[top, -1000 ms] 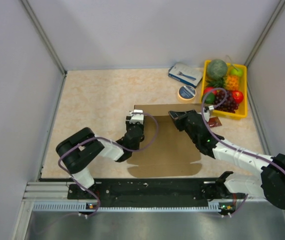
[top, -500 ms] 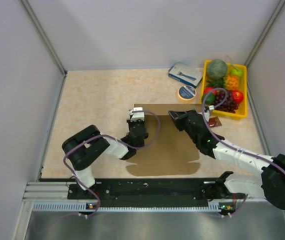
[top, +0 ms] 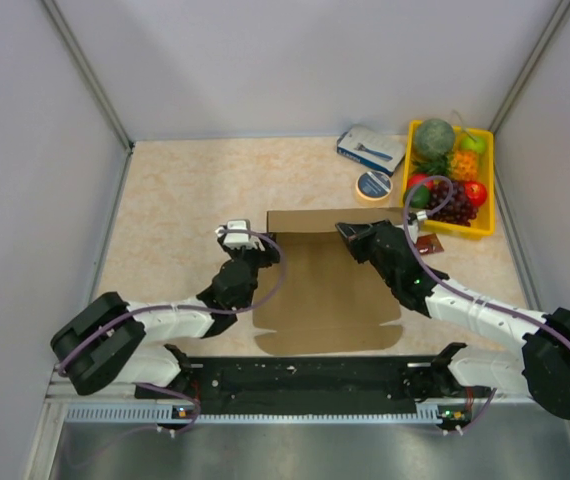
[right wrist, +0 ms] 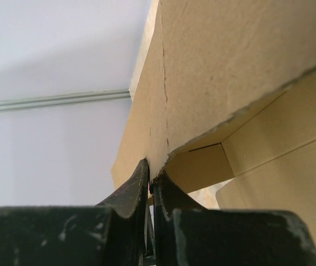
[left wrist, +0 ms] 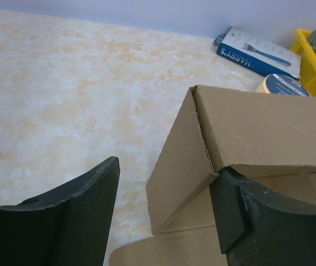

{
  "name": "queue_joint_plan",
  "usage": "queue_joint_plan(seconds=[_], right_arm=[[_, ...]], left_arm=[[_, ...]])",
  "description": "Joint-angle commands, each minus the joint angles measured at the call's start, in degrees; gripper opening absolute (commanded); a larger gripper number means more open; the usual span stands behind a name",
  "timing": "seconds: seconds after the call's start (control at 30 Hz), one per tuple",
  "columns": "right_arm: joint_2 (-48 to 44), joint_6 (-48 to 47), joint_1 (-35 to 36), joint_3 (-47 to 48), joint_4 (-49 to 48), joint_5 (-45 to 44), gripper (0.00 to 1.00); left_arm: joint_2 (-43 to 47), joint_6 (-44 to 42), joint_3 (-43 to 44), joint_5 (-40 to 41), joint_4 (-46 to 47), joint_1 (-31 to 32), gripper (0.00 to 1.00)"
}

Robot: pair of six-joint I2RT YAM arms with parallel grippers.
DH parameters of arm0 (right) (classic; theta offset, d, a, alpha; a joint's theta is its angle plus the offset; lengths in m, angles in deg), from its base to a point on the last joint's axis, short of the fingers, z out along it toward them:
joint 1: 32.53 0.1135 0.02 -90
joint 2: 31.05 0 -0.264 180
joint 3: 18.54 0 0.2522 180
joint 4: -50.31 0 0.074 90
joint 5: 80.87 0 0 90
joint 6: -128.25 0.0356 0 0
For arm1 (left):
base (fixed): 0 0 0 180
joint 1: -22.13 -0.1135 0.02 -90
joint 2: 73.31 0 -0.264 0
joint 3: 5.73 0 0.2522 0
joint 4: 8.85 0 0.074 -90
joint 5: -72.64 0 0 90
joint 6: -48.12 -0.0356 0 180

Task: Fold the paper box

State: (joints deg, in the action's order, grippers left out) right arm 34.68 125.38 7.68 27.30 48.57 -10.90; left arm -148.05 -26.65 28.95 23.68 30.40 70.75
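The paper box (top: 320, 290) is a large brown cardboard blank lying mid-table, its back panel (left wrist: 263, 130) raised. My left gripper (top: 248, 252) is open at the box's back-left corner. In the left wrist view the upright side flap (left wrist: 180, 172) stands between the spread fingers (left wrist: 77, 213), held by neither; the right finger (left wrist: 246, 221) is close to the corner fold. My right gripper (top: 350, 232) is shut on the back panel's edge, and the right wrist view shows the cardboard (right wrist: 213, 72) pinched between the closed gripper (right wrist: 151, 176).
A yellow fruit tray (top: 489, 180) stands at the back right. Beside it are a blue-and-white carton (top: 370, 148) and a tape roll (top: 373, 185). A small brown item (top: 427, 243) lies right of the box. Grey walls enclose the table.
My left gripper shut at the box's back-left corner, then opened and drew back leftward; its elbow swung out to the left. The right gripper kept its grip and place.
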Motion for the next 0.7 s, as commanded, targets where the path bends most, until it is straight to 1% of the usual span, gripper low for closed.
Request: queue_joint_plan(seconds=[0.0,0.1,0.17,0.3,0.37,0.4,0.47,0.5,0.53,0.57,0.63,0.67], right_arm=[[1.0,-1.6,-0.3,1.0,5.0,2.0,0.00],[1.2,-1.5,-0.3,1.4,5.0,2.2,0.00],[1.5,-1.7,-0.3,1.6,4.9,2.3,0.00],[1.8,-1.5,-0.3,1.3,4.7,2.7,0.00],[1.6,-1.3,-0.4,1.1,4.6,2.6,0.00],[1.6,-1.4,-0.3,1.2,4.8,2.6,0.00],[1.4,-1.6,-0.4,1.8,5.5,2.5,0.00],[1.1,-1.8,-0.3,1.8,5.9,2.5,0.00],[0.9,-1.9,-0.4,1.9,6.0,2.4,0.00],[0.8,-1.8,-0.4,1.9,6.1,2.0,0.00],[0.6,-1.6,-0.3,1.9,6.2,1.9,0.00],[0.6,-1.5,-0.3,1.9,6.2,2.1,0.00]], left_arm=[[-2.9,-1.6,1.7,-2.8,0.8,-0.8,0.67],[-6.2,-3.0,4.1,-1.1,1.2,-0.8,0.67],[-8.8,-3.4,5.8,3.6,2.2,-0.8,0.68],[-13.4,-8.1,8.5,7.3,7.5,-0.8,0.66],[-17.1,-9.7,10.6,9.1,8.5,-0.7,0.61],[-18.5,-12.3,11.8,10.1,11.8,-0.7,0.59],[-21.8,-14.9,12.5,12.0,15.7,-0.7,0.48],[-22.5,-18.2,13.0,12.4,16.8,-0.8,0.41],[-23.3,-20.1,13.3,14.4,19.6,-0.6,0.29],[-24.4,-21.7,13.6,15.3,21.1,-0.5,0.00],[-25.1,-25.0,13.3,15.2,24.8,-0.5,0.00],[-25.0,-25.3,13.2,15.1,24.9,-0.6,0.00]])
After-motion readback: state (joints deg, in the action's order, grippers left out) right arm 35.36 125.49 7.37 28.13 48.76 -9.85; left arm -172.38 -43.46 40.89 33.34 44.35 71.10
